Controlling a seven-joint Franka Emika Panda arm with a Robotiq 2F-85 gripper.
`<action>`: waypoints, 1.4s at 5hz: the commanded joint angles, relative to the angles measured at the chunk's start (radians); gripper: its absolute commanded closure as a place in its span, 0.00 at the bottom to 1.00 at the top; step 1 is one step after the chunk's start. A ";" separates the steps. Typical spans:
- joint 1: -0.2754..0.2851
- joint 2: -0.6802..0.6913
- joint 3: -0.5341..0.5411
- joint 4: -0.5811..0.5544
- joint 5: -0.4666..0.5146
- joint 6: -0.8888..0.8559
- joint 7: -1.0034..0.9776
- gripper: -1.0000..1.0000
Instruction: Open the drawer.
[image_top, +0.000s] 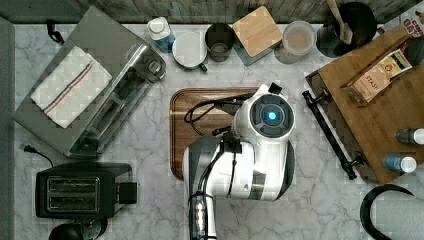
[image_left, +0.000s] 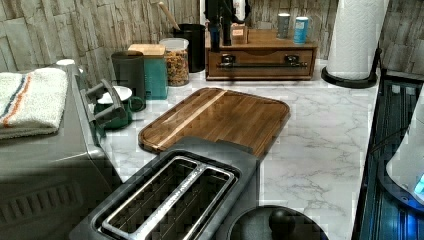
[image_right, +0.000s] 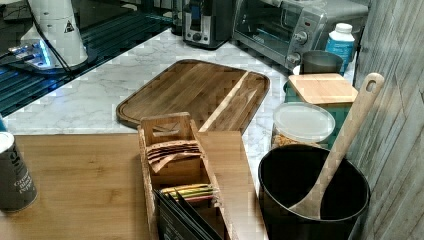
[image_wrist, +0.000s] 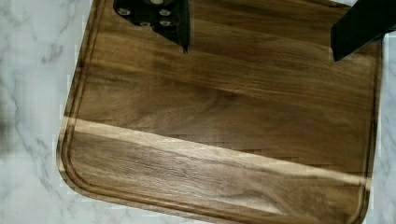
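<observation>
The drawer (image_left: 260, 69) is the brown wooden front of a small cabinet at the back of the counter in the left view, and it sits flush with the cabinet. Its long black bar handle (image_left: 262, 64) rests on two short standoffs. In the top view the handle (image_top: 329, 135) runs along the cabinet's left edge, at the top view's right. My gripper (image_wrist: 261, 53) hangs open above the wooden cutting board (image_wrist: 210, 121), its two black fingers (image_wrist: 161, 21) wide apart with nothing between them. The left view shows the gripper (image_left: 221, 30) high up, in front of the cabinet's left end.
On the cabinet top (image_top: 380, 115) stand a tea box (image_top: 377, 75) and two bottles (image_top: 400, 162). A toaster oven (image_top: 95, 85), a toaster (image_top: 80, 190), jars and cups (image_top: 220, 42) line the marble counter. A paper towel roll (image_left: 356, 37) stands right of the cabinet in the left view.
</observation>
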 joint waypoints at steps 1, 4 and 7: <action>-0.102 -0.025 -0.143 -0.086 0.042 0.130 -0.356 0.00; -0.142 0.005 -0.199 -0.161 0.043 0.336 -0.652 0.00; -0.222 0.090 -0.231 -0.100 0.121 0.405 -0.891 0.00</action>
